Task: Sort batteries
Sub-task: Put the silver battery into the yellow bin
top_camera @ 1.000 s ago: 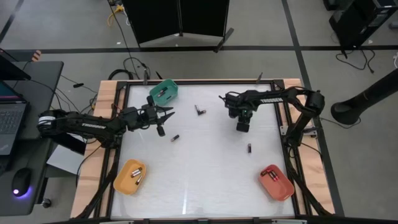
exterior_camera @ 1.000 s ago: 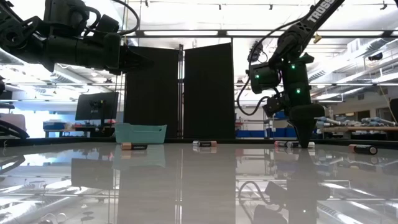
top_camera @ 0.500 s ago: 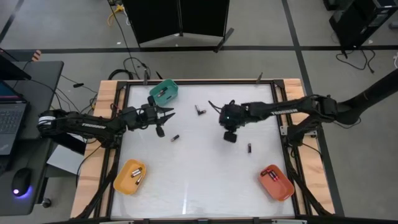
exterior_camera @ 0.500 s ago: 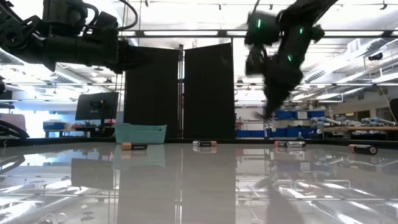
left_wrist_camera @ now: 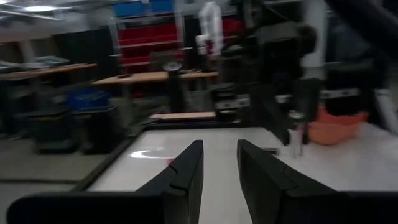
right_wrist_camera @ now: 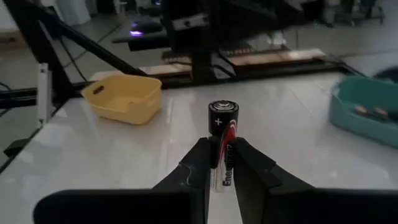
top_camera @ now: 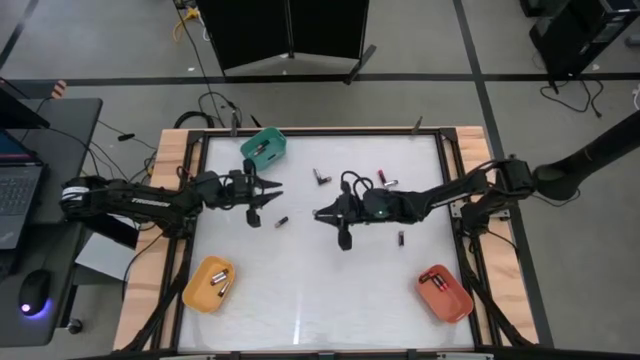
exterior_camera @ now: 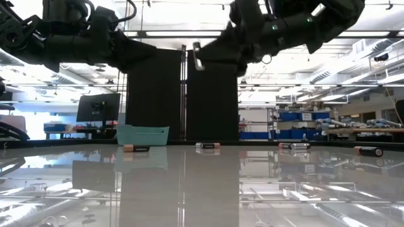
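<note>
My right gripper (top_camera: 322, 213) reaches level over the table's middle, pointing toward the left edge, and is shut on a black, silver and red battery (right_wrist_camera: 222, 134). The low view shows that battery (exterior_camera: 198, 57) high above the table. My left gripper (top_camera: 268, 190) hovers near the green bin (top_camera: 265, 148), open with nothing between its fingers (left_wrist_camera: 186, 168). Loose batteries lie flat on the white table: one (top_camera: 320, 177) at the far middle, a pink-ended one (top_camera: 383, 180), one (top_camera: 282, 221) near my left gripper, and one (top_camera: 401, 238) to the right. My right gripper pinches the battery's lower body (right_wrist_camera: 222, 171) between its two fingers. The battery stands upright across the fingers, and its plus-marked end (right_wrist_camera: 222, 112) sticks up above them. The fingers come level from the table's right side. The battery is lifted clear of the table.
An orange bin (top_camera: 208, 284) holding batteries stands at the near left, and a red bin (top_camera: 444, 292) holding batteries at the near right. The green bin at the far left also holds batteries. Open white table lies in the near middle.
My right gripper has risen from the table at the far right and swung toward the table's left. It has tipped from pointing down to about level, carrying the battery clear of the table.
</note>
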You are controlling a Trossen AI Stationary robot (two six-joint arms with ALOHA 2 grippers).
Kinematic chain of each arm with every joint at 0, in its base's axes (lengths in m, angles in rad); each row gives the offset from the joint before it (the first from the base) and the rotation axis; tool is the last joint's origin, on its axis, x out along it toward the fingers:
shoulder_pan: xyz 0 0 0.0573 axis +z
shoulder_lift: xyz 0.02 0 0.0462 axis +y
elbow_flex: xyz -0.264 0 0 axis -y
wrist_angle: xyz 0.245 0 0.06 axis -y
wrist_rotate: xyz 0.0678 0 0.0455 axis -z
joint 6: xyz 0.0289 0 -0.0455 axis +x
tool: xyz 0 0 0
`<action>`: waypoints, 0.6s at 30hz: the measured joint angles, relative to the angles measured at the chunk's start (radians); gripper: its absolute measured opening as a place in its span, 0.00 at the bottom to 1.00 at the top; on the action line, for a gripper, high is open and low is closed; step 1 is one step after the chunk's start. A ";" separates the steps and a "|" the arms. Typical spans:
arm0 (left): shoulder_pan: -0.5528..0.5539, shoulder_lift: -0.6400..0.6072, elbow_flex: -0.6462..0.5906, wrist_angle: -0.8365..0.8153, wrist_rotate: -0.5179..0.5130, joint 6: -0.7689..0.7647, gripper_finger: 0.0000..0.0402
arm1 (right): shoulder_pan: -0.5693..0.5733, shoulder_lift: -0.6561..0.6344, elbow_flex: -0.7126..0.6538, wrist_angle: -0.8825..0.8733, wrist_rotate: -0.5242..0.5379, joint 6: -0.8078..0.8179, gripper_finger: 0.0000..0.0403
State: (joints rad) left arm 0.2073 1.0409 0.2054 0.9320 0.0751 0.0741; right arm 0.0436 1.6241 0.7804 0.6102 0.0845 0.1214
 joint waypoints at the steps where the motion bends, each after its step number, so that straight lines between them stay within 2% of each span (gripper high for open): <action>1: 0.000 0.000 0.000 0.003 0.026 0.000 0.26 | 0.003 0.010 0.009 0.003 0.000 -0.008 0.14; 6: -0.034 0.009 0.000 0.058 0.099 -0.030 0.27 | 0.008 0.012 0.026 0.010 0.025 -0.030 0.14; 9: -0.070 0.049 0.005 0.101 0.104 -0.033 0.28 | 0.008 0.012 0.025 0.010 0.054 -0.048 0.14; 18: -0.119 0.300 0.169 0.131 0.104 -0.034 0.40 | 0.008 0.012 0.026 0.044 0.063 -0.073 0.14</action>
State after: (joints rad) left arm 0.0885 1.3412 0.3744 1.0628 0.1793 0.0405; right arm 0.0513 1.6360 0.8062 0.6542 0.1472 0.0486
